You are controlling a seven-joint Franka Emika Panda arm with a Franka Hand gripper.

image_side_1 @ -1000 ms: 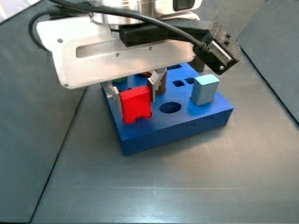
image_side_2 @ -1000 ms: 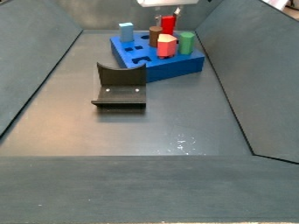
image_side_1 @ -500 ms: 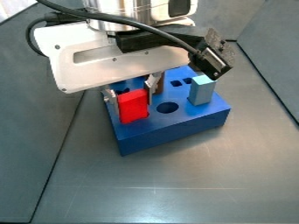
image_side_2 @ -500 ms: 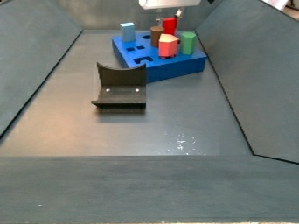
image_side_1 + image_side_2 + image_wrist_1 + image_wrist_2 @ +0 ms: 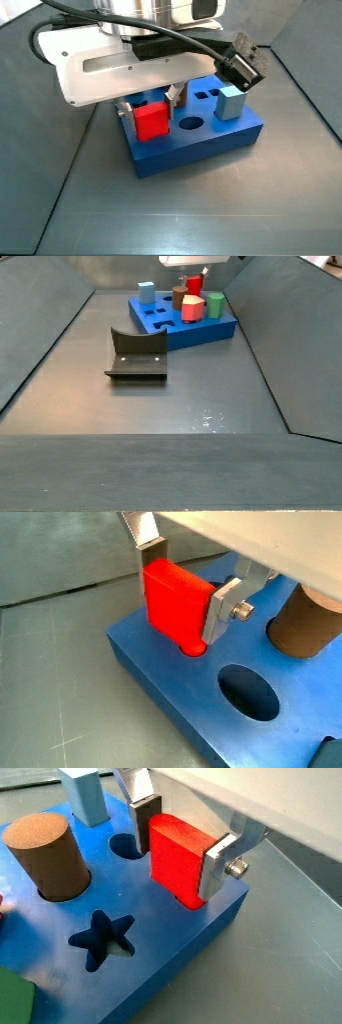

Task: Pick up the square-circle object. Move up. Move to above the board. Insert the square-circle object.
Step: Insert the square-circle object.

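The square-circle object is a bright red block held upright between the silver fingers. My gripper is shut on it, directly over the blue board. The object's rounded lower tip sits in its hole in the board near a corner, beside a round hole. From the opposite wrist view, the square-circle object stands at the board edge with the gripper clamped on its sides. Both side views show the square-circle object low on the board under the gripper.
A brown cylinder, a light blue block, a salmon peg and a green piece stand in the board. A star hole is open. The dark fixture sits on the floor in front of the board.
The gripper and the red piece shifted slightly sideways and a little lower over the board up to half a second ago. Since then nothing has visibly moved.
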